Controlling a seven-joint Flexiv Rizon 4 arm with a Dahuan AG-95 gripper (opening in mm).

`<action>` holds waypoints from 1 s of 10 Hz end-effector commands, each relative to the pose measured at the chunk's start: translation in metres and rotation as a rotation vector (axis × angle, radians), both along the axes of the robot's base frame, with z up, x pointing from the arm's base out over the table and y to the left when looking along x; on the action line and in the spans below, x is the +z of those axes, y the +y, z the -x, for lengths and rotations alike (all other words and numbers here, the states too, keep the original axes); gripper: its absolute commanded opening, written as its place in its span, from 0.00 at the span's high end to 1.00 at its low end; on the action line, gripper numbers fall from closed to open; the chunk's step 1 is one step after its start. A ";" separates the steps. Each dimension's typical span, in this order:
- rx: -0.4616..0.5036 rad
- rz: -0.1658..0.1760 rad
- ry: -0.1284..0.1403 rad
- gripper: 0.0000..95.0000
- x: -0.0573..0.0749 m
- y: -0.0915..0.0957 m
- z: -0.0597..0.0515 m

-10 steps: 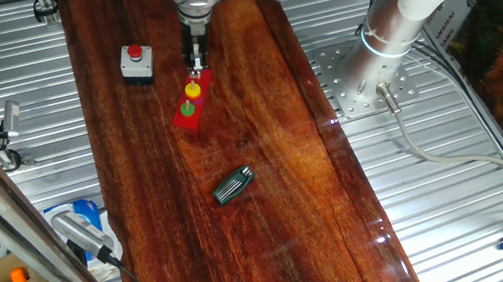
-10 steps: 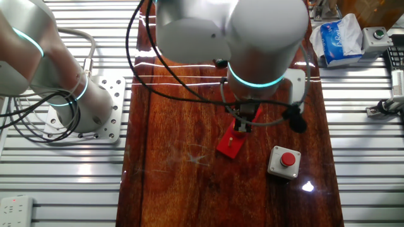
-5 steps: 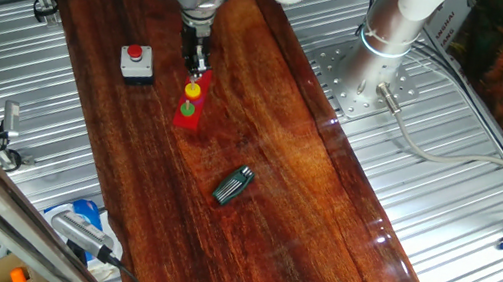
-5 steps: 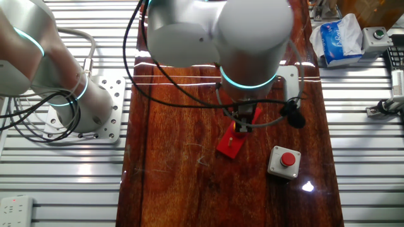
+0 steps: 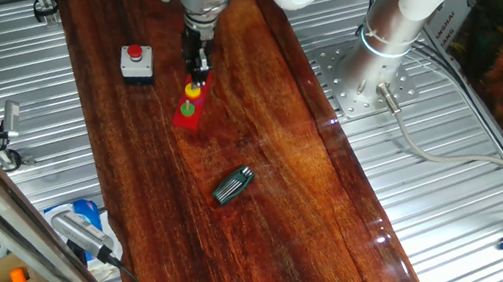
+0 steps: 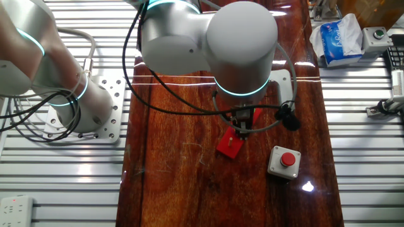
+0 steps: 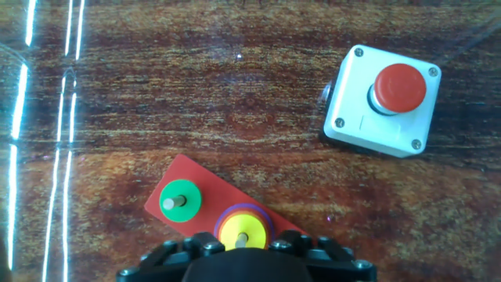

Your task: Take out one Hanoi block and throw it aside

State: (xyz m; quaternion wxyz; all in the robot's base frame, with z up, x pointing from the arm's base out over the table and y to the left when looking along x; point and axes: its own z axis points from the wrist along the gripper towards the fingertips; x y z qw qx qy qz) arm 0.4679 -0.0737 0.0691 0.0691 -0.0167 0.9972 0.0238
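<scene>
The Hanoi block is a small yellow disc (image 7: 243, 231) on a peg, stacked on orange and purple discs, in the middle of the red base (image 7: 172, 176). A green disc (image 7: 181, 201) sits on the neighbouring peg. My gripper (image 7: 243, 252) is right above the yellow disc, with a finger on each side of it and the jaws apart. In one fixed view the gripper (image 5: 199, 74) stands over the yellow disc (image 5: 195, 89) and the red base (image 5: 188, 118). In the other fixed view the arm hides the discs and only the base (image 6: 228, 147) shows.
A grey box with a red push button (image 7: 383, 98) stands beside the base, also seen in one fixed view (image 5: 137, 60) and the other (image 6: 283, 161). A dark folded tool (image 5: 233, 185) lies nearer the front of the wooden board (image 5: 319, 223).
The gripper has come down a little toward the yellow disc. The base and discs have not moved.
</scene>
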 end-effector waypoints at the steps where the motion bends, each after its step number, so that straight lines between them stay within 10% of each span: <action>1: 0.001 0.002 -0.004 0.00 -0.004 -0.001 0.000; 6: -0.001 0.005 -0.002 0.20 -0.013 -0.001 0.000; 7: -0.002 0.007 -0.002 0.40 -0.013 -0.001 0.000; 10: -0.002 0.008 -0.001 0.40 -0.015 -0.001 0.000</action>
